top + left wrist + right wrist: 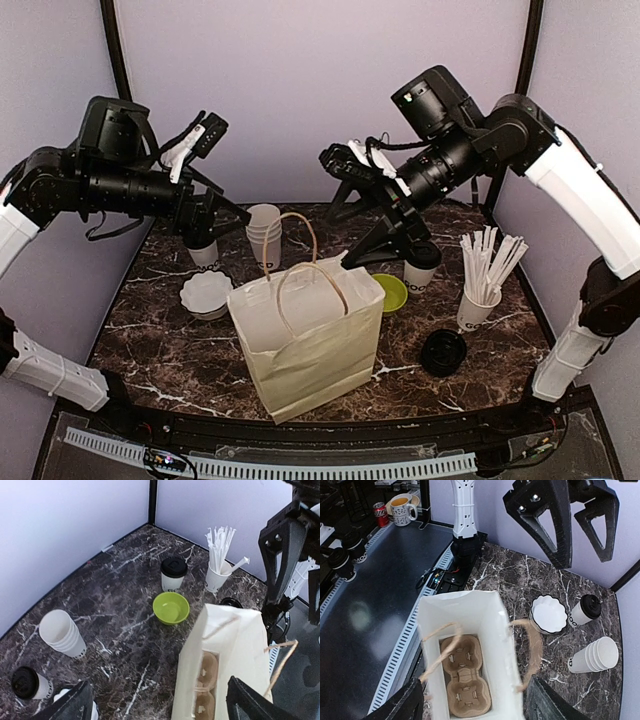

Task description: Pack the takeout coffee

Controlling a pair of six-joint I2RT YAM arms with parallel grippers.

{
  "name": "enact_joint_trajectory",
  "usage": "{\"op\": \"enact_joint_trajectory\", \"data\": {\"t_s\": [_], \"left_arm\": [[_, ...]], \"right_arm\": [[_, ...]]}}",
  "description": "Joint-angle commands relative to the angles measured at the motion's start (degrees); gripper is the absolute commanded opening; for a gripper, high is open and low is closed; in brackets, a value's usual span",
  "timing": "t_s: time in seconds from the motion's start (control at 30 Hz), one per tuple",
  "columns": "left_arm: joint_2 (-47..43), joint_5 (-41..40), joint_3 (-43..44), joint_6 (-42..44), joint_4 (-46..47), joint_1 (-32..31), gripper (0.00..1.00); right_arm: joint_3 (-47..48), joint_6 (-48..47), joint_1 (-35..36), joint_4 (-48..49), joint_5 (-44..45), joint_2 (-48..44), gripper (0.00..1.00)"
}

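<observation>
While both coffees stand out on the table, nothing of the packing is done, as far as I can judge. Largest on the table is the bag, upright and open-mouthed, directly below the right pincer and just to the right of the left pincer. Both pincers hang released, fingers spread wide with nothing between them.

Down in the bag, straight under the right pincer, lies the carrier, flat on the bottom. The wells that show are bare. The first coffee, lid on, stands low and close, just outside the left pincer's left finger. The second coffee, also lidded, stands far ahead of the left pincer, just past the bowl. From above it sits close under the right pincer's outer finger, apart from it. Smallest, a loose lid lies flat behind the right pincer, toward its arm's base and well apart from either cup.

All of the work is left, then. Each coffee has to be gripped, lifted over the bag's rim clear of the handles, and set upright into a well. By position, the first coffee looks like the left pincer's take and the second the right's.
</observation>
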Motion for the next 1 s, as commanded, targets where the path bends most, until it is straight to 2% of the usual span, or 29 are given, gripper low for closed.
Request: {"op": "enact_joint_trajectory", "data": {"t_s": [0.0,0.23,0.3,0.4,0.53,0.6,0.7,0.73,0.77,0.83,0.97], "left_arm": [[-1.62,5.78,-7.02,-2.47,2.46,-1.37,0.98],[2.41,0.1,-9.61,-1.27,7.68,-3.11,0.98],[4.2,-0.02,-9.37,-1.11,9.07,-3.08,0.91],[6.78,6.48,-8.75,-0.38,11.18,-3.05,0.74],[9.65,9.86,-7.17,0.32,12.54,-3.08,0.63],[11.2,6.77,-5.26,0.1,10.71,-2.95,0.56],[12.37,-8.33,-0.48,-1.06,4.16,-2.97,0.52],[12.0,-10.72,0.32,-1.1,2.2,-2.94,0.5],[10.73,-13.44,1.55,-0.87,1.51,-2.94,0.49],[7.73,-12.85,2.0,-0.12,0.77,-2.96,0.58],[0.91,-1.78,-1.37,-0.01,3.75,-4.78,0.63]], "right_arm": [[0.45,-2.71,-0.38,-3.45,-2.99,-1.21,0.72],[0.5,-2.23,-2.05,-2.72,-2.06,-2.44,0.72],[-0.8,-2.12,-2.45,-2.01,-1.22,-3.24,0.72],[-1.93,-2.36,-3.47,-1.15,0.46,-4.36,0.72],[-3.63,-2.49,-7.55,0.69,0.24,-5.1,0.72],[-5.08,-2.43,-9.69,1.63,-0.86,-5.53,0.72],[-6.96,-2.02,-11.83,2.64,-2.33,-5.94,0.72],[-7.36,-1.93,-12.18,2.77,-2.68,-6.02,0.72],[-7.76,-1.82,-12.44,2.95,-2.93,-6.11,0.72],[-8.51,-1.75,-12.79,3.44,-3.22,-6.12,0.72],[-8.33,-0.92,-14.52,3.77,-4.6,-5.19,0.72]]}}
